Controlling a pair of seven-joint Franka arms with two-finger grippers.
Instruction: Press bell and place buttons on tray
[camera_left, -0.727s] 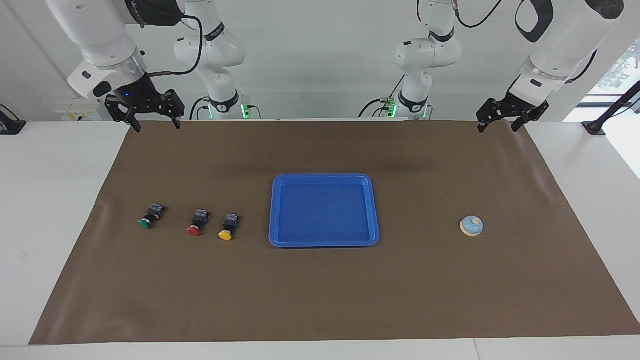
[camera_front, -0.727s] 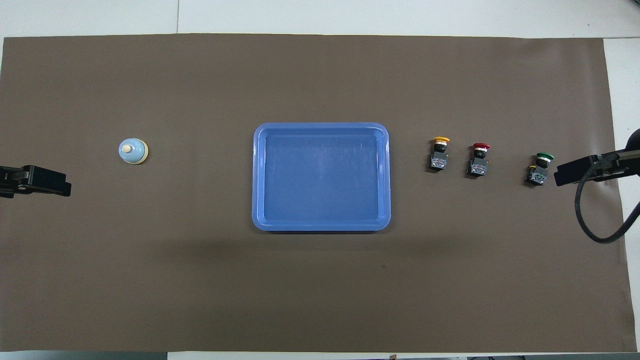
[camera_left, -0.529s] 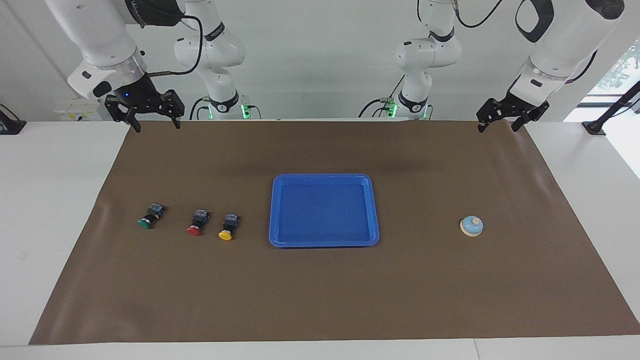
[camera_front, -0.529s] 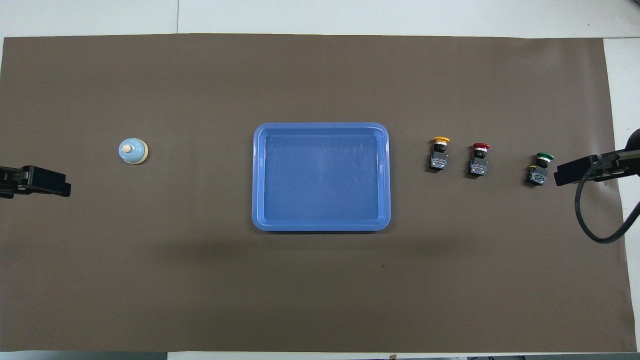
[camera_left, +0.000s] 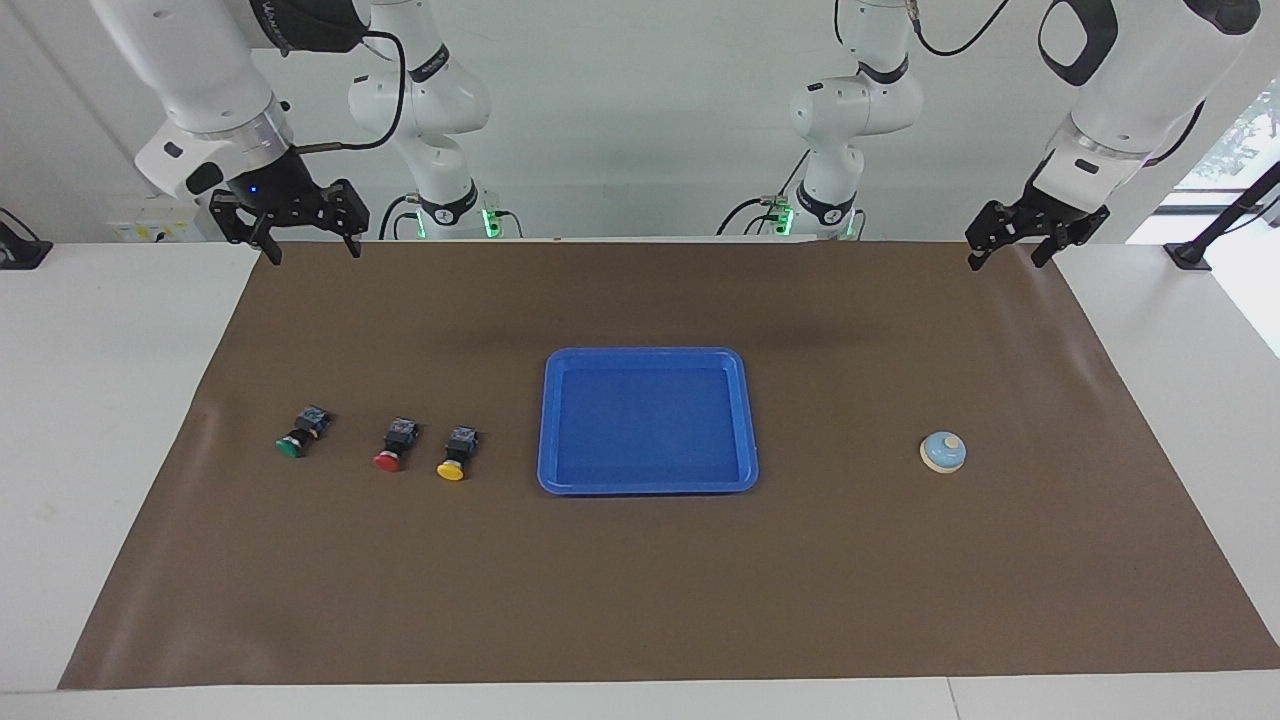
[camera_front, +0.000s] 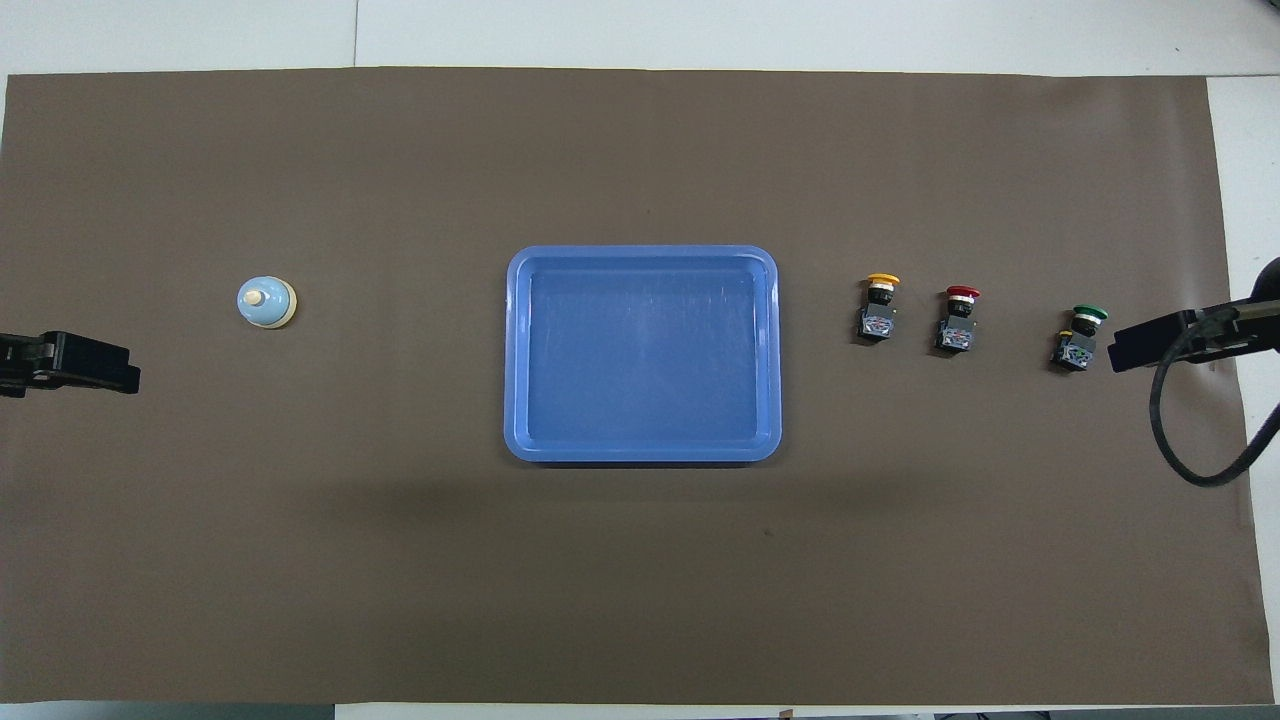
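Observation:
The blue tray (camera_left: 648, 420) (camera_front: 642, 355) lies empty at the mat's middle. Three black-bodied buttons lie on their sides in a row toward the right arm's end: yellow (camera_left: 455, 455) (camera_front: 879, 305) closest to the tray, then red (camera_left: 394, 447) (camera_front: 959, 318), then green (camera_left: 298, 435) (camera_front: 1080, 338). The light-blue bell (camera_left: 943, 452) (camera_front: 267, 302) stands toward the left arm's end. My right gripper (camera_left: 312, 250) (camera_front: 1160, 340) is open and empty, raised over the middle of the mat's end by its base. My left gripper (camera_left: 1005, 260) (camera_front: 70, 362) is open and empty, raised over the middle of the other end by its base.
A brown mat (camera_left: 640, 600) covers most of the white table (camera_left: 110, 400). A black cable (camera_front: 1195, 440) hangs from the right arm over the mat's end.
My left gripper has shifted slightly toward its end of the table and a little lower. The right gripper and all objects have not moved.

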